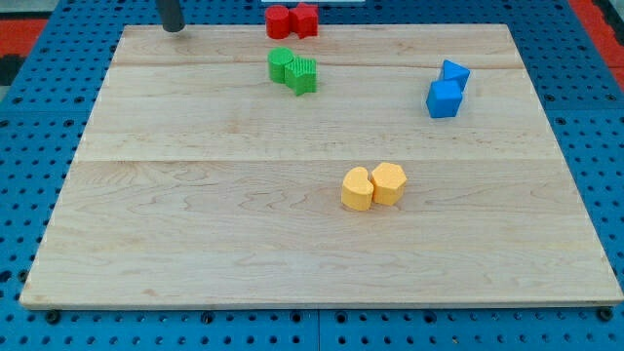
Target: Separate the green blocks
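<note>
Two green blocks touch each other near the view's top centre: a rounded one (281, 64) on the left and a ribbed, star-like one (303, 74) on the right. My tip (173, 28) is the end of a dark rod at the view's top left, on the board's far edge. It stands well to the left of the green blocks and apart from every block.
Two red blocks (292, 20) touch at the top edge just above the green pair. Two blue blocks (447, 90) sit at the right. Two yellow blocks (373, 185) sit below the centre. The wooden board (195, 224) lies on a blue pegboard.
</note>
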`<state>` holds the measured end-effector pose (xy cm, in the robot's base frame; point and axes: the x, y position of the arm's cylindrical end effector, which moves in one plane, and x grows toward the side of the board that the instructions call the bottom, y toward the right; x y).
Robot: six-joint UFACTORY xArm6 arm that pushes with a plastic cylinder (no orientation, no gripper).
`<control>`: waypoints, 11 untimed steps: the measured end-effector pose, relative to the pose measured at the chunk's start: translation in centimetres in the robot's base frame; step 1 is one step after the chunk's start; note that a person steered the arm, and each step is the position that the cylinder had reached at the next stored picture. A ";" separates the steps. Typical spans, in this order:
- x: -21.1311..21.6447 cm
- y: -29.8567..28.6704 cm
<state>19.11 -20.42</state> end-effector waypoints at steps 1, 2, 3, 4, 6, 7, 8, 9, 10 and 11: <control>0.0 0.3; 0.0 1.8; 1.0 7.8; 5.9 13.2; 8.1 21.0; 8.7 22.8; 8.9 23.4; 10.6 19.7; 11.3 13.3; 10.4 7.6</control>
